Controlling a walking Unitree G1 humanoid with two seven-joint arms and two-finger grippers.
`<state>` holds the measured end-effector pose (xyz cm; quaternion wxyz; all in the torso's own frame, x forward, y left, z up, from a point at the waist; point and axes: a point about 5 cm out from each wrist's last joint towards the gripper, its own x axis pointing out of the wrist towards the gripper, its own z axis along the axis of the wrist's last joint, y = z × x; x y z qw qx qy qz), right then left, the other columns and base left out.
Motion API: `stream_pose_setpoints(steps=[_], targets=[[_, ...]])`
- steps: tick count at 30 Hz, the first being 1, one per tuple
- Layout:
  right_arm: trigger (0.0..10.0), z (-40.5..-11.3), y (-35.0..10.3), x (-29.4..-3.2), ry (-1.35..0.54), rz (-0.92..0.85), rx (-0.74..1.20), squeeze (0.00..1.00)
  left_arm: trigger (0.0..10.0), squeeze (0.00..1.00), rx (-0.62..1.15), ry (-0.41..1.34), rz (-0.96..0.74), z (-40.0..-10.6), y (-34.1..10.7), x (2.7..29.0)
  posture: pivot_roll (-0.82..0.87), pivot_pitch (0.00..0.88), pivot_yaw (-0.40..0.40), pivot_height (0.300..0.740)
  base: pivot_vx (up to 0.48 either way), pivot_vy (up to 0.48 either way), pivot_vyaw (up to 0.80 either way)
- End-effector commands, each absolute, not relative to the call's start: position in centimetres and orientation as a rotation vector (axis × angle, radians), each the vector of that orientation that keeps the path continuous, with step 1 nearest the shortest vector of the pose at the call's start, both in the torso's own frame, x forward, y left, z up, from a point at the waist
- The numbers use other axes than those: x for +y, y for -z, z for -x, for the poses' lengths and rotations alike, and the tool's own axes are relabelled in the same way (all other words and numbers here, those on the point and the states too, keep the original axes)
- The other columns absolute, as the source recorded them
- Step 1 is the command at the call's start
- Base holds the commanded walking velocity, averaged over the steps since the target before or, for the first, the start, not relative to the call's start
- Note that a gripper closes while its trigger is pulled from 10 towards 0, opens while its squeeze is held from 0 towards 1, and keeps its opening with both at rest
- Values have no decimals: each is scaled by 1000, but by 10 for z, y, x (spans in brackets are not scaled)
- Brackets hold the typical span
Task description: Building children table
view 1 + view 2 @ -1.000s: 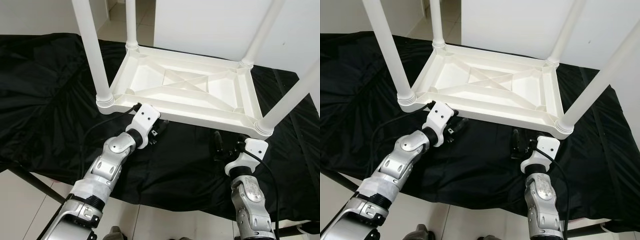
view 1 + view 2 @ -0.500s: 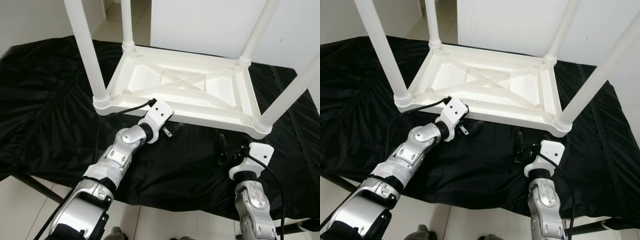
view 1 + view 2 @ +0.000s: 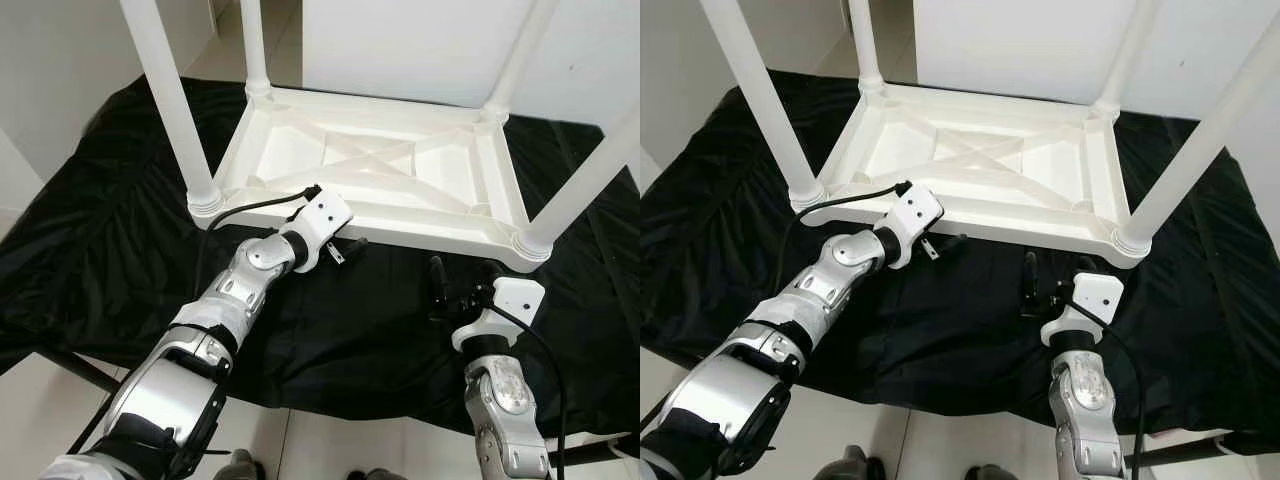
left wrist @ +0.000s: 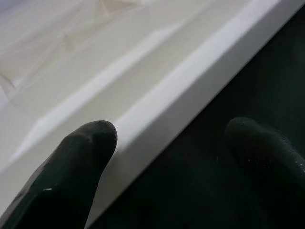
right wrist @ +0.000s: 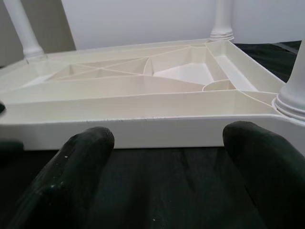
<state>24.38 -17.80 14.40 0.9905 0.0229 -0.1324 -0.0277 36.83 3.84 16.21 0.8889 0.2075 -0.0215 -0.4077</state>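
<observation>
**Upside-down kiddie table, both grippers parked at its near edge**

Left gripper [image 3: 347, 250] spread open, reaching right up to the near rim of the white table [image 3: 372, 160], fingers [image 4: 71, 167] straddling the rim's edge in the left wrist view, one over the white plastic, one over the black cloth [image 3: 110, 210]. Can't tell if actually touching the rim. Holding nothing.

Right gripper [image 3: 458, 290] also wide open and empty, hovering low over the cloth just short of the table's near rim, close to the near right leg. Fingertips [image 5: 83, 152] well apart in the right wrist view, with the rim straight ahead between them.

Count: one table, flipped over on the cloth, underside ribs forming an X in the middle. Four white legs [image 3: 170, 100] sticking up, one per corner. Two silver arms, two grippers. One black cloth under the whole lot, pale floor around it
</observation>
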Motion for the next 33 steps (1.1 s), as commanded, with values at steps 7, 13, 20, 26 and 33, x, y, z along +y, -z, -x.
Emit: stream_pose_setpoints(steps=[7, 13, 20, 26, 33], targets=[[10000, -230, -144, -171, 59, -51, -242, 0, 10000, 0, 13, 939, -494, -370, -158, 33, -12, 199, 95, 740, 0, 0, 0], [10000, -222, -145, -174, 91, -48, -232, 0, 10000, 0, 6, 946, -490, -377, -171, 30, -42, 223, 116, 740, 0, 0, 0], [10000, -218, -146, -174, 102, -46, -218, 0, 10000, 0, 74, 985, -463, -378, -170, 28, -60, 239, 127, 740, 0, 0, 0], [10000, -218, -148, -175, 105, -39, -211, 0, 10000, 0, 182, 1136, -339, -372, -164, 26, -71, 248, 130, 740, 0, 0, 0], [10000, -217, -148, -177, 114, -34, -205, 0, 2510, 0, 219, 1211, -223, -371, -167, 27, -71, 246, 138, 740, 0, 0, 0]])
